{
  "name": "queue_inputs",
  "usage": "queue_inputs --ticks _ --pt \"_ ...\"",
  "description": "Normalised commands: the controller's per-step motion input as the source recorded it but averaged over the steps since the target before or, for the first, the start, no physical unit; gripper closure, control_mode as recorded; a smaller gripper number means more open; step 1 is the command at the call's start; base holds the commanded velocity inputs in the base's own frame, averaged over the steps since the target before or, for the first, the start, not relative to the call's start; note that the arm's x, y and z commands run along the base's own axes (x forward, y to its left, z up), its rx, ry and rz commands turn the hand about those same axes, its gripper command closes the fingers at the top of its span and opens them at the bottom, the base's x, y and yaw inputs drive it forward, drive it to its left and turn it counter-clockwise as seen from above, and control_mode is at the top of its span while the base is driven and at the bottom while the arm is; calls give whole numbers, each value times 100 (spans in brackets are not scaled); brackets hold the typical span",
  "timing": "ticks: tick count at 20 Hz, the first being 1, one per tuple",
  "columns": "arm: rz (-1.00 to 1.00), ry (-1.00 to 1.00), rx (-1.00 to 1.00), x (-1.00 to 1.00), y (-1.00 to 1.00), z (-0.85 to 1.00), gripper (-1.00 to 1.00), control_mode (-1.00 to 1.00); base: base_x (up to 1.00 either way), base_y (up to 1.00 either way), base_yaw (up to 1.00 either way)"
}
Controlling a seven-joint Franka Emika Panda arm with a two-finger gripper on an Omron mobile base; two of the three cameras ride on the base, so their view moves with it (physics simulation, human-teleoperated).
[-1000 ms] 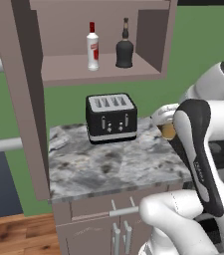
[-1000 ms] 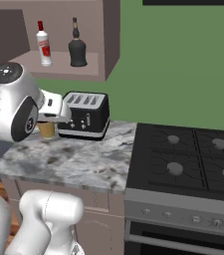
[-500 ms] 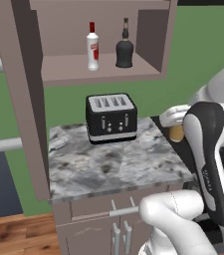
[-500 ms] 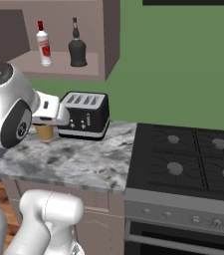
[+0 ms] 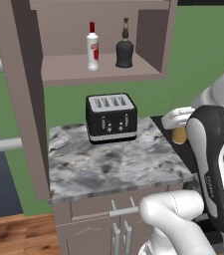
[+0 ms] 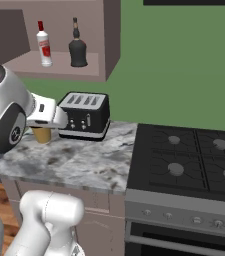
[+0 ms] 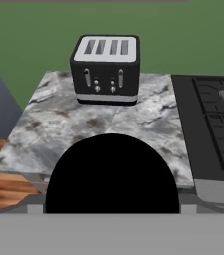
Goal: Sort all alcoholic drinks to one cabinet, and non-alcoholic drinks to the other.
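Up on the open cabinet (image 5: pixel 29 99) shelf, from the left base view, both bottles already stand side by side: the white bottle (image 5: pixel 92 46) and the black bottle (image 5: pixel 124 49). Lower right, the cup (image 5: pixel 179 134) hangs just under the gripper (image 5: pixel 179 130), off the counter's (image 5: pixel 108 167) right edge. From the right base view, that cup (image 6: pixel 42 134) sits pinched in spread jaws, beside the toaster (image 6: pixel 84 115). Looking along the hand, its black top (image 7: pixel 112 174) blots out the foreground. It looks light, rigid and possibly slick; I'd hold mid-wall and keep it upright.
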Motion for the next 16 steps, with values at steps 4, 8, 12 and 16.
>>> queue_inputs --ticks 4,8,12,16 --pt "0 0 0 -3 0 0 100 -100 0 0 0" --pt "0 0 0 0 0 0 100 100 0 0 0" --pt "0 0 0 0 0 0 100 100 0 0 0" --pt "0 0 0 0 0 0 100 100 -22 -3 0"
